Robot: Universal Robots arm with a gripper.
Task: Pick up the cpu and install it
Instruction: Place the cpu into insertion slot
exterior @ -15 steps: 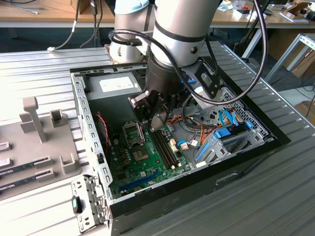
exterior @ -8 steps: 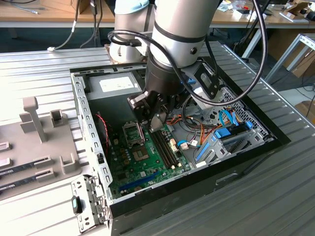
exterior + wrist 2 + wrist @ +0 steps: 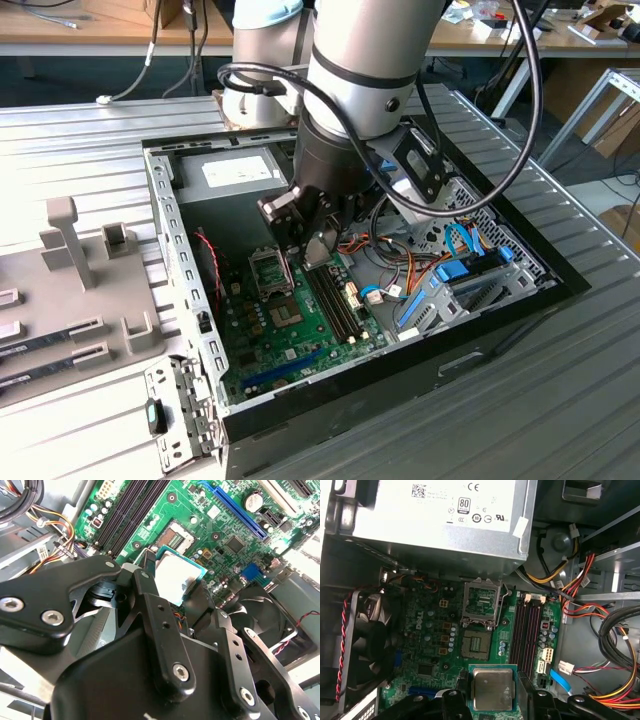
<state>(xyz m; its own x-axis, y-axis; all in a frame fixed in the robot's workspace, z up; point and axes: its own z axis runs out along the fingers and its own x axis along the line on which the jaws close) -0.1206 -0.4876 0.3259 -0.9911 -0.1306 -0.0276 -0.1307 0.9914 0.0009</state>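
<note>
Starting at the exterior view's left, the fan (image 3: 205, 262) comes first. Next is the empty socket (image 3: 284, 318) with its frame (image 3: 270, 270) raised. Then the gripper (image 3: 316, 248) hangs above the board (image 3: 300, 345), followed by the memory slots (image 3: 336, 300) and the cables (image 3: 400, 265).

The gripper is clamped on the cpu (image 3: 492, 688), its fingers (image 3: 526, 695) pressing two opposite edges. It holds the chip in the air near the socket, not seated.

The cpu looks light, stiff and thin, and its smooth metal top would probably slip under a grip. Its underside and the socket's contacts are likely fragile, so the side edges seem the right hold.

It lies flat, metal top up, roughly level with the board. Being square, it has no long axis; in the first wrist view its sides run about parallel to the socket's.
</note>
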